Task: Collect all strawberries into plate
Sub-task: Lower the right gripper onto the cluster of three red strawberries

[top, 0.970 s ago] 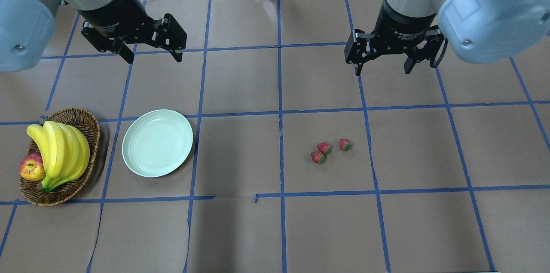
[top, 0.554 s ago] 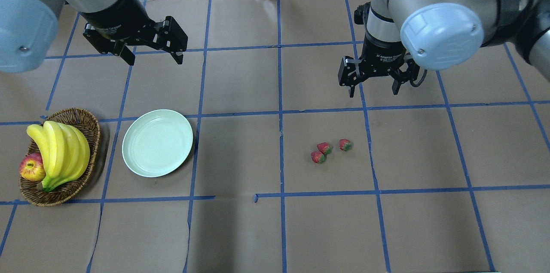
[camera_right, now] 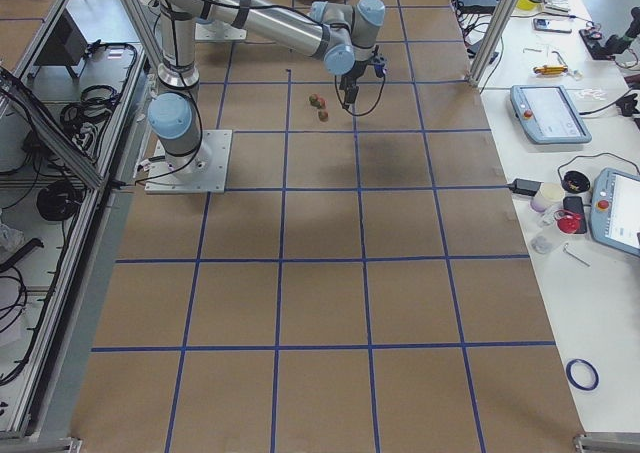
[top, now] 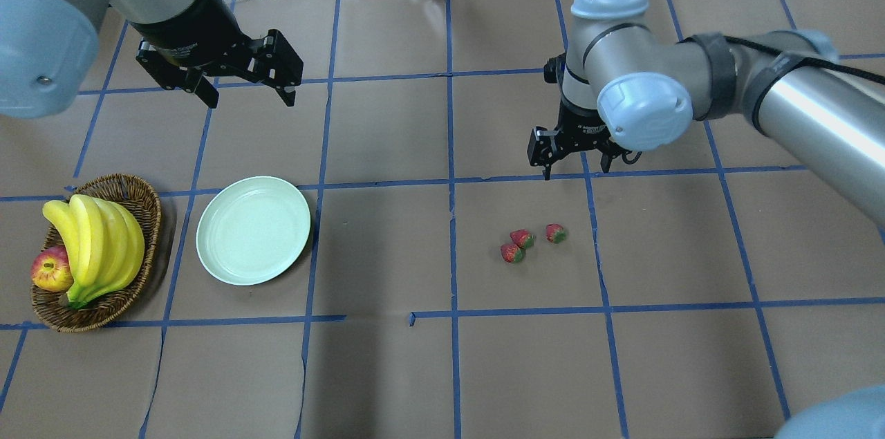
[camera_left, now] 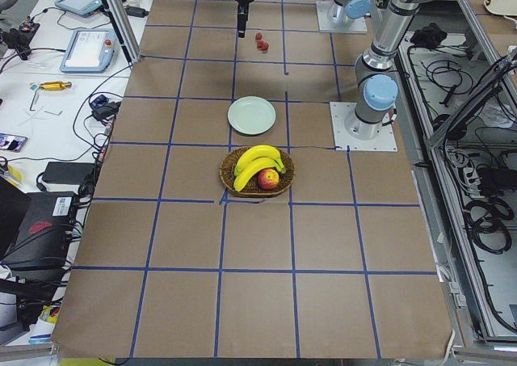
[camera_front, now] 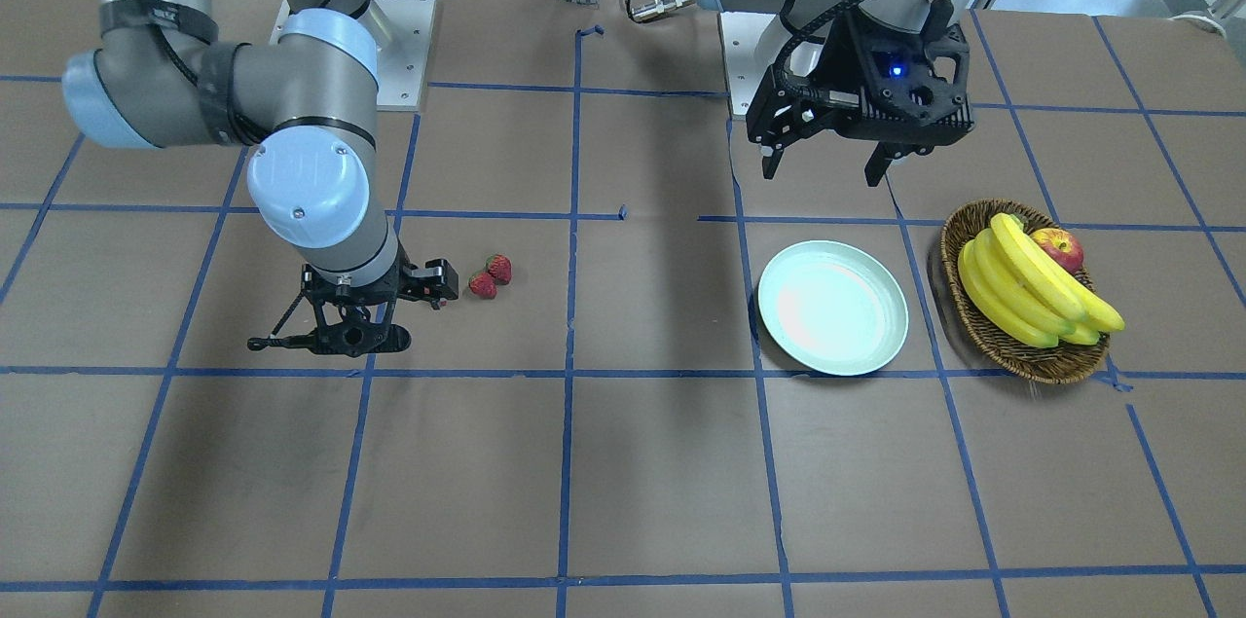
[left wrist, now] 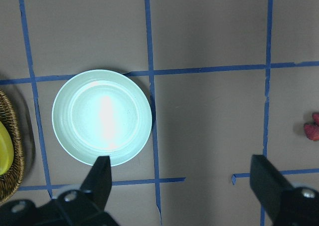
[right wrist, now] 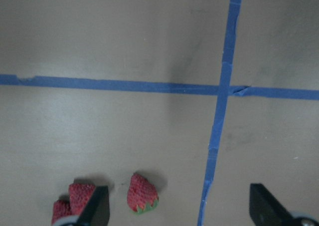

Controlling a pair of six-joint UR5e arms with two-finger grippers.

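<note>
Three strawberries lie close together on the brown paper right of centre: one [top: 556,233] apart and two [top: 523,238] [top: 511,253] touching. The pale green plate [top: 253,229] is empty at the left. My right gripper [top: 575,173] is open and empty, low over the table just behind the strawberries. Its wrist view shows the berries [right wrist: 142,193] [right wrist: 79,193] at the bottom edge near one finger [right wrist: 97,208]. My left gripper [top: 247,100] is open and empty, high behind the plate [left wrist: 102,117]. The front view shows two strawberries [camera_front: 498,268] [camera_front: 482,284]; the right gripper hides the third.
A brown wicker basket [top: 138,197] with bananas [top: 97,245] and a red-yellow apple [top: 52,269] stands just left of the plate. Blue tape lines grid the paper-covered table. Cables and devices lie beyond the far edge.
My right arm has swung forward and down, bringing its open gripper close behind the strawberries. The left gripper has barely moved. Strawberries and plate are unchanged.
</note>
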